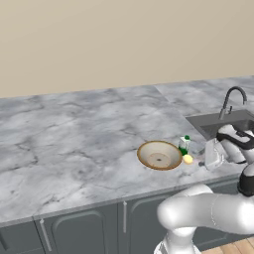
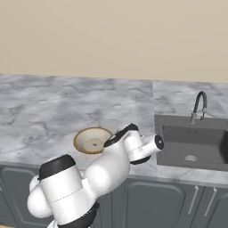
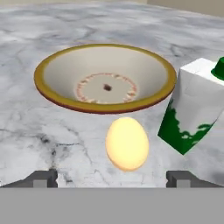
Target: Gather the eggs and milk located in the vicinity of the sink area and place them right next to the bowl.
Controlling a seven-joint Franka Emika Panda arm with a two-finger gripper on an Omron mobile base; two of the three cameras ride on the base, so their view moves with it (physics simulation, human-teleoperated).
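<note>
- claw (image 3: 112, 178) spread wide, holding nothing, low over the grey marble worktop (image 1: 74, 144), fingertips (image 3: 43, 178) short of the egg without touching it.
- egg (image 3: 127, 143), pale yellow, lying on the worktop just beside the bowl rim.
- bowl (image 3: 105, 76), cream with tan rim, upright.
- milk carton (image 3: 192, 109), white over green, green cap, just beside the bowl, near the egg.
- sink (image 2: 193, 141) well apart from the bowl, faucet (image 2: 199, 107) behind the basin.
</note>
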